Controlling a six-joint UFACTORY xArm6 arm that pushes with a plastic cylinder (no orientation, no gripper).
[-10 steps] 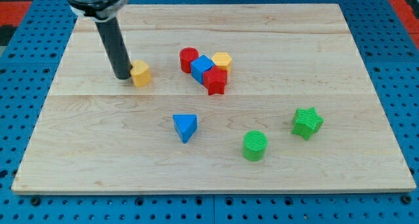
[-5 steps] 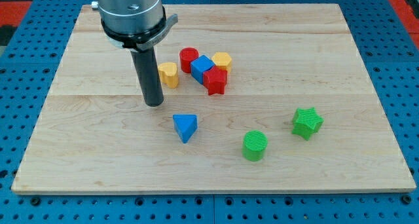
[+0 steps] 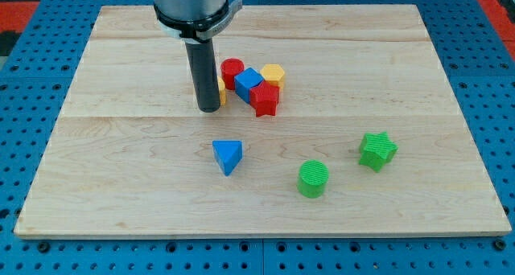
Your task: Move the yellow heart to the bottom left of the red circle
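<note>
Tip [image 3: 209,108]: no gripper fitted, bare rod standing just left of yellow heart [image 3: 221,91], largely hiding it | Change: heart has been travelling right, now sitting just near-left of red circle [image 3: 232,70] | Task: placement appearing essentially met.
</note>
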